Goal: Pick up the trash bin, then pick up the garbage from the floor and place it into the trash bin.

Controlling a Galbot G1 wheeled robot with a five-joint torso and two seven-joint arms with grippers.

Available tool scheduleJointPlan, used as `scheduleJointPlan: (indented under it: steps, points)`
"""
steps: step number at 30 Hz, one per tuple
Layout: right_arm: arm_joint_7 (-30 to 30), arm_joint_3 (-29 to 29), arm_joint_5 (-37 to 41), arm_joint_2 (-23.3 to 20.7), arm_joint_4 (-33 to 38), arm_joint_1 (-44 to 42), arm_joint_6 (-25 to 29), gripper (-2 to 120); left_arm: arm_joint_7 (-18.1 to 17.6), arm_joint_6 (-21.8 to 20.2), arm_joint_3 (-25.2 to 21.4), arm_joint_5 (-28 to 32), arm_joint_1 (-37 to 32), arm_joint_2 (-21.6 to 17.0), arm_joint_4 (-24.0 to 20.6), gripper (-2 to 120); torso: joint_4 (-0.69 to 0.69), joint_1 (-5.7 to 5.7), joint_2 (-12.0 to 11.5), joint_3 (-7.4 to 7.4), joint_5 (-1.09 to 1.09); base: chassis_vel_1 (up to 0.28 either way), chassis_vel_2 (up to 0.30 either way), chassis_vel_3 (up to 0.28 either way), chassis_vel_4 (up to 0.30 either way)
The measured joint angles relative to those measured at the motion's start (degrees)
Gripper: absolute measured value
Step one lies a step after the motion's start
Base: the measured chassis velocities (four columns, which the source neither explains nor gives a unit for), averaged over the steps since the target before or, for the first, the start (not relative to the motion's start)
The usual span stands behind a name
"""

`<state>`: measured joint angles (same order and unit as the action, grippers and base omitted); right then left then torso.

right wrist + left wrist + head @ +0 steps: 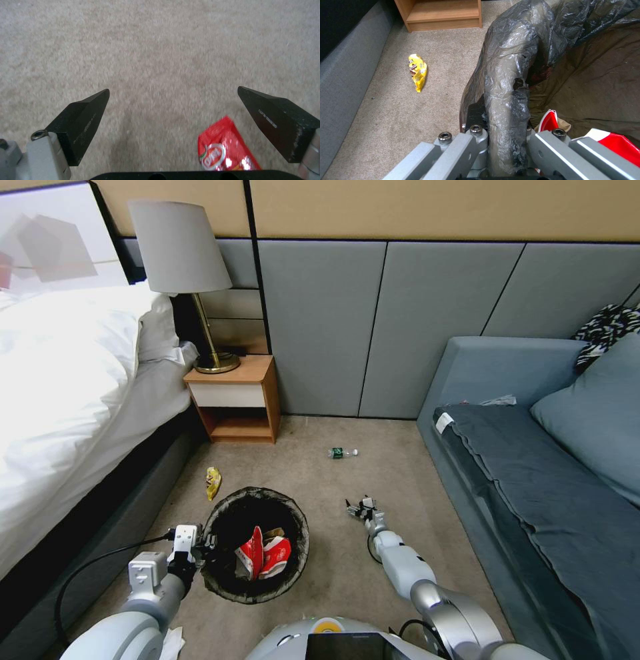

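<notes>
Cartons (261,557) lie inside the trash bin (293,570), whose rim the left gripper (205,545) pinches. Close up, a yellow wrapper (417,72) lies beyond that gripper. Right gripper (173,107) gapes over carpet, a red packet (224,148) beneath.

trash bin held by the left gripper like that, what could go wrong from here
The left gripper pinches only the liner-covered rim of the trash bin, so the bin may tilt or slip and spill its red-and-white cartons. The liner already shows a hole near the grip and could tear further. The open right gripper hangs over carpet with a red packet off toward one finger, so closing now might miss it.
</notes>
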<state>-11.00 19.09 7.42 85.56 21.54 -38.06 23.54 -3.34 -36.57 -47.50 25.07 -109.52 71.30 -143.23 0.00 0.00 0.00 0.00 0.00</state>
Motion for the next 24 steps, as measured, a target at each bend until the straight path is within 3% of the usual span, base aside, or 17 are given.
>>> scheduleJointPlan:
  steps: [24]
  points:
    - [1.52,0.09,0.21,-1.25,-1.16,-0.91,-0.10,100,0.24,0.06,0.57,-0.02,-0.01,-0.38,0.00,2,0.01,0.00,0.00,0.00,0.00,0.000,0.000,0.000,0.000]
